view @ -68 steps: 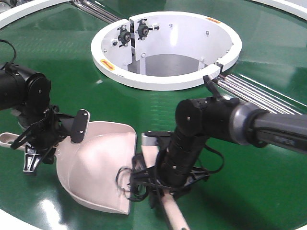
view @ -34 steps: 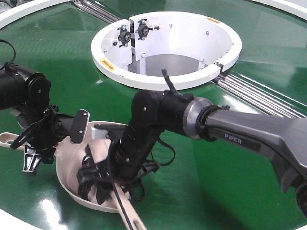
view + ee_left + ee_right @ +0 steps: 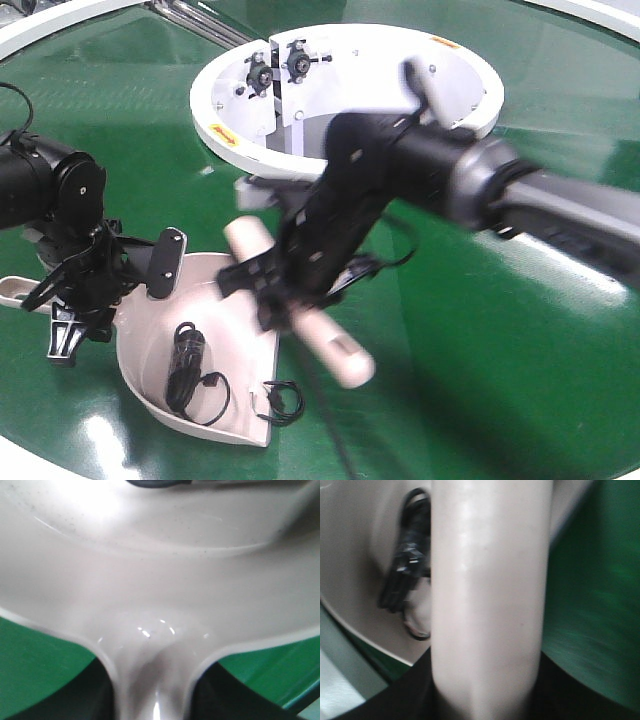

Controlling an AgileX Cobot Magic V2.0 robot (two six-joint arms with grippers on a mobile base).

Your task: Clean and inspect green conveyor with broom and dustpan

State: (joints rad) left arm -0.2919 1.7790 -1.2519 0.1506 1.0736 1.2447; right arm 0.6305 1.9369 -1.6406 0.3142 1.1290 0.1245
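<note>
The dustpan (image 3: 150,335) rests on the green conveyor (image 3: 500,340) at lower left. My left gripper (image 3: 88,290) is shut on its thin handle. In the left wrist view the handle runs down between the dark jaws of the left gripper (image 3: 152,700), below the dustpan's back (image 3: 160,570). My right gripper (image 3: 285,290), blurred by motion, is shut on the broom (image 3: 335,350) and holds it tilted above the pan's right edge. The broom's beige body (image 3: 487,580) fills the right wrist view, clamped in the right gripper (image 3: 485,695). Its bristles are hidden.
A tangle of black cable (image 3: 188,365) lies inside the dustpan and also shows as black cable (image 3: 405,570) in the right wrist view. The white central ring (image 3: 215,110) opens behind the arms. Steel rollers (image 3: 200,25) cross the belt at the top, just left of the ring.
My right arm swept the broom left across the dustpan, then lifted it up and back toward the ring. The black cable now lies inside the pan. The left arm stayed put.
</note>
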